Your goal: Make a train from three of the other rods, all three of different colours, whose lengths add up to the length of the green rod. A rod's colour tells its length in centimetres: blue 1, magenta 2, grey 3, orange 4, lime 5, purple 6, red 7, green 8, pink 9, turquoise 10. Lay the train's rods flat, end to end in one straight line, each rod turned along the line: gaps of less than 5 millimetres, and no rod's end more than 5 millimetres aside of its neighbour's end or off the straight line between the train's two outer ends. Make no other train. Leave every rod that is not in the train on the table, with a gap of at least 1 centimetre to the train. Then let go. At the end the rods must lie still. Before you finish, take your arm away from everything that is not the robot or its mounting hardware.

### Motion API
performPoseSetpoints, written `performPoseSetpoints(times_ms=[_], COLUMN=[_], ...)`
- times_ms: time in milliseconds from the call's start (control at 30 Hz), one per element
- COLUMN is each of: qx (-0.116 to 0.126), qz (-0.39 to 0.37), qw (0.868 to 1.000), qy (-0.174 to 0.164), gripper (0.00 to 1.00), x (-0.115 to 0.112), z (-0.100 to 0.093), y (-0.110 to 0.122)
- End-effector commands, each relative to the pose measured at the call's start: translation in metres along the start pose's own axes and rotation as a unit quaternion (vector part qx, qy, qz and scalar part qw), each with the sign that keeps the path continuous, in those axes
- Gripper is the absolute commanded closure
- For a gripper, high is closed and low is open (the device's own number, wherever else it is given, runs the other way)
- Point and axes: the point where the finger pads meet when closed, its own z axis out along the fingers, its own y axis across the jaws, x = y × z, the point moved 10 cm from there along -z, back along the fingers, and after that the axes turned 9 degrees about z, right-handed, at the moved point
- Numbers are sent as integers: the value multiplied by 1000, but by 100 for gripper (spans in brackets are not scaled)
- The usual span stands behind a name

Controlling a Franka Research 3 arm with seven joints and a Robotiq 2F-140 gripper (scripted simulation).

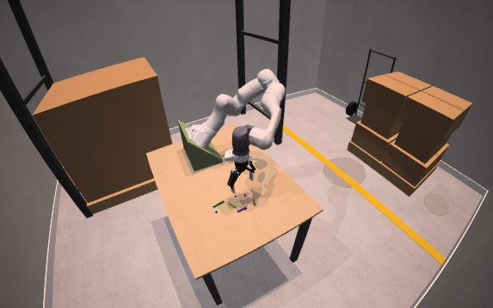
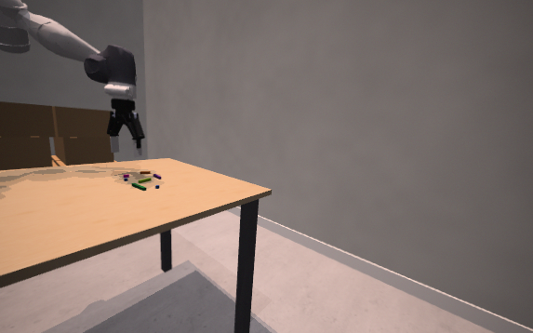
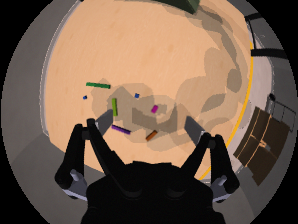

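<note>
Your end effector (image 1: 242,184) (image 2: 126,150) (image 3: 149,119) hangs over the wooden desk (image 1: 179,206) (image 2: 86,219) (image 3: 65,60), fingers spread fully wide, with nothing in its hold; the rods lie apart on the desk below, no two of them joined end to end.

From left to right in your wrist view: one blue rod (image 1: 216,212) (image 2: 157,187) (image 3: 85,97) sits near the green rod (image 1: 218,204) (image 2: 139,186) (image 3: 98,85), just below its left end; the lime rod (image 1: 231,205) (image 2: 144,180) (image 3: 115,107) lies below the green, turned nearly upright in the frame; the purple rod (image 1: 242,209) (image 2: 157,177) (image 3: 121,129) slants beneath the lime; a second blue rod (image 1: 236,196) (image 2: 126,179) (image 3: 137,95) sits higher, to the right of the lime; the orange rod (image 1: 254,202) (image 2: 145,172) (image 3: 151,135) lies at a slant near the bottom; the magenta rod (image 1: 245,194) (image 2: 126,176) (image 3: 154,109) lies above it, farthest right of your seven.
</note>
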Motion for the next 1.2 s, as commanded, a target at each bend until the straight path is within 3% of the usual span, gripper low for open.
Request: performPoseSetpoints(times_ms=[0, 667, 700, 1167], qx=[1, 0, 0, 0], qz=[84, 217, 217, 217], qw=[996, 976, 976, 976], qy=[1, 1, 1, 1], gripper=[0, 0, 85, 85], x=[-3, -7, -7, -7], z=[0, 3, 3, 3], y=[4, 13, 13, 13])
